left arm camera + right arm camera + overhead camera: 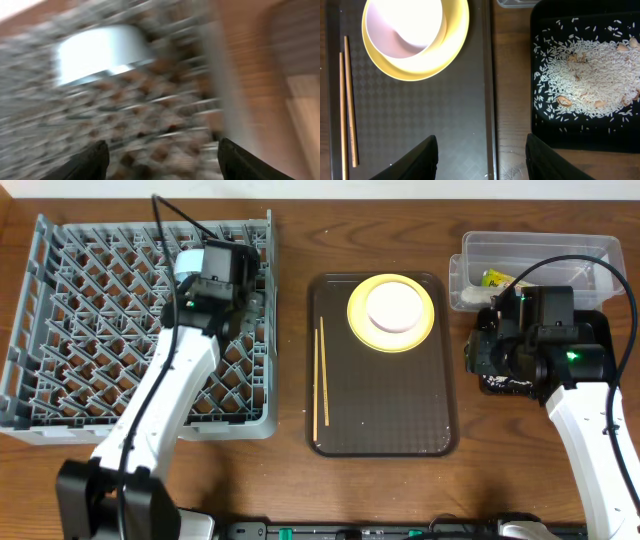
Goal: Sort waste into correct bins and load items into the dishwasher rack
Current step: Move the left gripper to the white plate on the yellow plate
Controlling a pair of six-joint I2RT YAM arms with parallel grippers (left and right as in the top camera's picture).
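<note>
A: Left gripper (162,145) is standing with its jaws wide apart, pinching nothing. The wrist view is smearing badly.
B: Where is the bowl sitting?
A: The light blue bowl (100,52) is lying in the dishwasher rack (60,330), ahead of the fingers and apart from them. I can't tell its tilt through the blur. I'm judging that item as loaded, with the pegs propping it.
B: And the right side?
A: The right gripper (481,137) is also spreading, empty, and hovering over the gap between the brown tray (445,125) and the black tray (540,140).
B: Why is the black tray looking so messy?
A: Rice (590,75) and a few scraps are lying scattered inside it, so it's probably serving as the food-waste bin. The snack wrapper (497,278) is sitting in the clear tub (540,250), so dry waste is likely going there.
B: What's remaining?
A: The yellow plate (455,55) is carrying the white bowl (402,22) on the brown tray. The chopsticks (347,100) are lying side by side near its left edge. All three look to be waiting for the rack.
</note>
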